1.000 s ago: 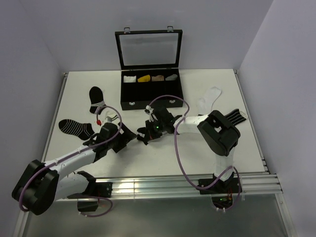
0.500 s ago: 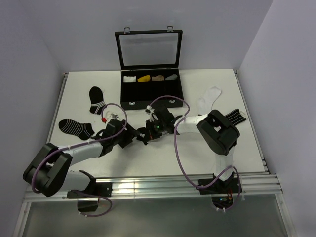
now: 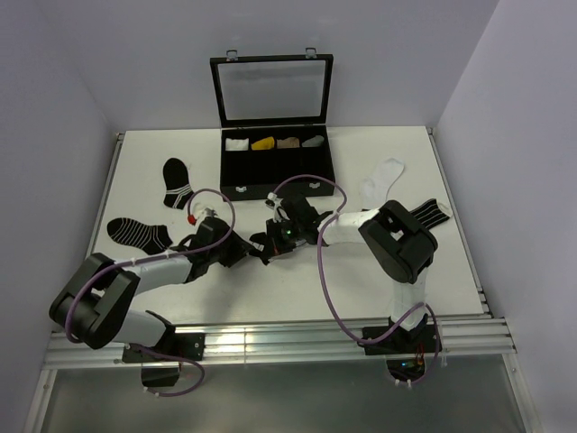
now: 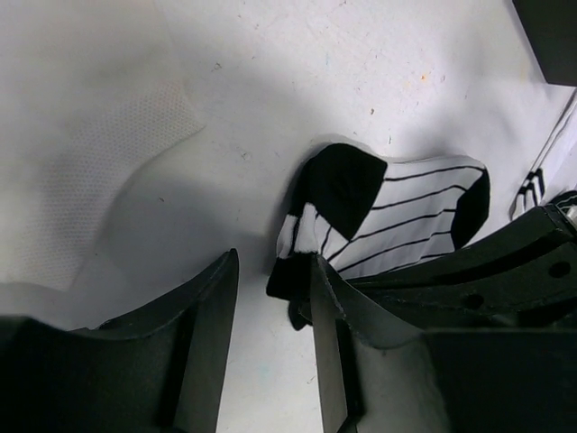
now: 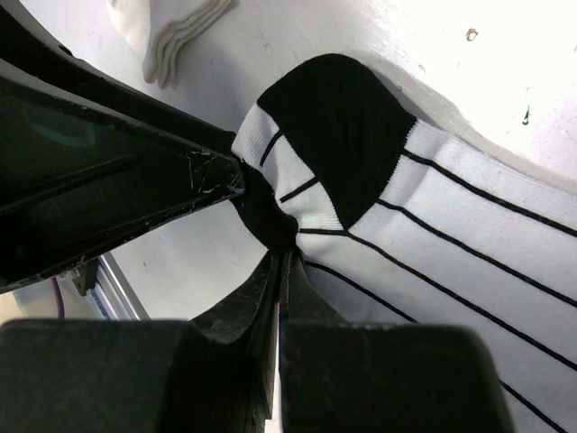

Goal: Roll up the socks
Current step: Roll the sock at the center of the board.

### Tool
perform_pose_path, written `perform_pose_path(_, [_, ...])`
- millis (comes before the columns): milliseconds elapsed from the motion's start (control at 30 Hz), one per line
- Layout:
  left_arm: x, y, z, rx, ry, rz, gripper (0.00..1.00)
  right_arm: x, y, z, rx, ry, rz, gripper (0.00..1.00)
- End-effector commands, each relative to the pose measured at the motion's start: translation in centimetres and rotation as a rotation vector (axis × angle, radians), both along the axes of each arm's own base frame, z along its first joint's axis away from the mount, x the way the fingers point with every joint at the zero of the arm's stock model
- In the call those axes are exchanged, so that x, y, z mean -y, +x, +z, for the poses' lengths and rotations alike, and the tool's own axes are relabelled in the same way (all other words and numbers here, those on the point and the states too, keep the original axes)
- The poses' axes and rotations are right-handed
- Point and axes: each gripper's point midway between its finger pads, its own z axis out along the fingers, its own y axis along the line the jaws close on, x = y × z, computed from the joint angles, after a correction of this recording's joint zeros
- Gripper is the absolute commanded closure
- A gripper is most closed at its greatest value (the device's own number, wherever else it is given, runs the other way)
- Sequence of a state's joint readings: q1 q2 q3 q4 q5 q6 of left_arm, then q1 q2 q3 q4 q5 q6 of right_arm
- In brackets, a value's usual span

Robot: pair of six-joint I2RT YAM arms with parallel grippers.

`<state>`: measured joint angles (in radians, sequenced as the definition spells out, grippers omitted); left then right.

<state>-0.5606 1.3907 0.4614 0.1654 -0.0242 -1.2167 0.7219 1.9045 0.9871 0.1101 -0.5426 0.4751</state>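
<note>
Your white rectangular tabletop sits between plain pale-lilac walls. Silver metal rails edge its near side.

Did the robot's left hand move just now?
Yes. The left hand slid right, away from the nearer black striped sock and toward the lined white sock pinched by the right hand.

Stretched in low from 8 o'clock with the left gripper, jaws a bit apart. Bent in from 3 o'clock with the right gripper, squeezed tight shut.
</note>
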Motion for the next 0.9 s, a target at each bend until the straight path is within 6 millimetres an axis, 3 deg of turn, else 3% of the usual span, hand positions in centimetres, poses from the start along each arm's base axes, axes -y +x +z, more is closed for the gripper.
perform_pose_path(0, [0.6,1.1,0.8,0.032,-0.005,0.008,0.57,0.6,0.1,-1.2,0.002,-0.022,-0.010,1.00])
perform_pose_path(167, [0.7,1.2,0.4,0.021,0.002,0.002,0.66,0.6,0.1,-1.1,0.007,-0.020,-0.011,1.00])
perform_pose_path(433, [0.9,1.1,0.4,0.008,0.010,-0.011,0.99,0.7,0.0,-0.9,0.019,-0.007,-0.021,1.00])
perform_pose_path(567, [1.0,1.4,1.1,0.006,0.025,-0.019,1.00,1.0,0.5,0.2,0.085,0.006,-0.031,0.94])
perform_pose_path(867, [1.1,1.5,1.5,-0.019,0.049,-0.030,1.00,1.7,1.4,4.4,0.368,-0.029,-0.074,0.65])
